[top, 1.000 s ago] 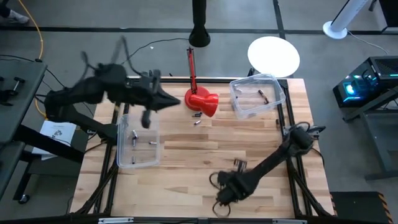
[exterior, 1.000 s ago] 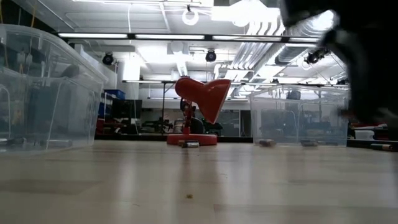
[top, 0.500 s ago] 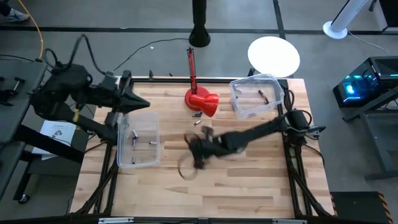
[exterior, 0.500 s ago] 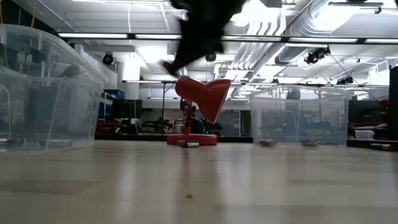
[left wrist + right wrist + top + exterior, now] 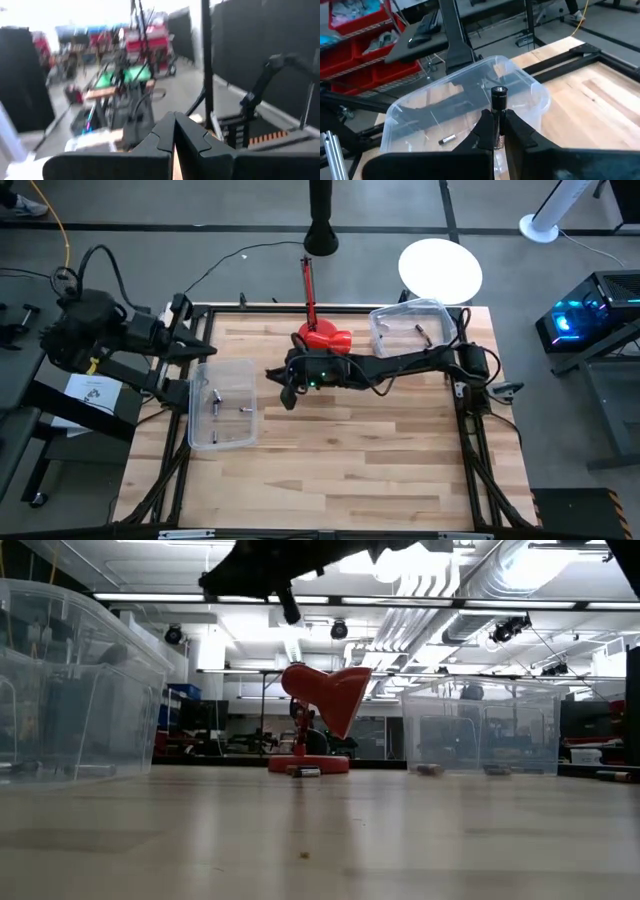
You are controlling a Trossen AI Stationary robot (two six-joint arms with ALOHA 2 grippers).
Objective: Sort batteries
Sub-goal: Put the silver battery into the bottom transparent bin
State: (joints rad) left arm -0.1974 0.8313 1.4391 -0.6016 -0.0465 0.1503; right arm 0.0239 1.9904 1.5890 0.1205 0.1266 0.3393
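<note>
My right gripper (image 5: pixel 287 394) reaches across the table's middle, beside the left clear bin (image 5: pixel 222 404), and is shut on one small dark battery (image 5: pixel 498 106). In the low view it hangs high above the table (image 5: pixel 290 608). The left bin has a few batteries on its floor (image 5: pixel 215 396) (image 5: pixel 449 139). The right clear bin (image 5: pixel 410 332) at the far right holds another battery (image 5: pixel 422 332). Two more batteries lie on the table by the red scoop-like object (image 5: pixel 325 340). My left gripper (image 5: pixel 208 351) hovers shut and bare at the table's far left. My right gripper pinches the battery's lower part (image 5: pixel 498 131) between its two fingertips (image 5: pixel 484 131). The battery sticks out beyond the tips, its metal end cap (image 5: pixel 499 91) free. It is lifted clear of the table, in front of the left bin.
A white round disc (image 5: pixel 440 270) and a black post (image 5: pixel 320 225) stand beyond the far edge. Bare wood (image 5: pixel 350 470) stretches across the near half of the table. Black frame rails run along the table's edges (image 5: pixel 478 470).
My right gripper has swung from the table's near edge up and across to the middle, toward the left bin, tipping from pointing down to nearly level. My left gripper has drawn back from beside the red object toward the table's left edge.
</note>
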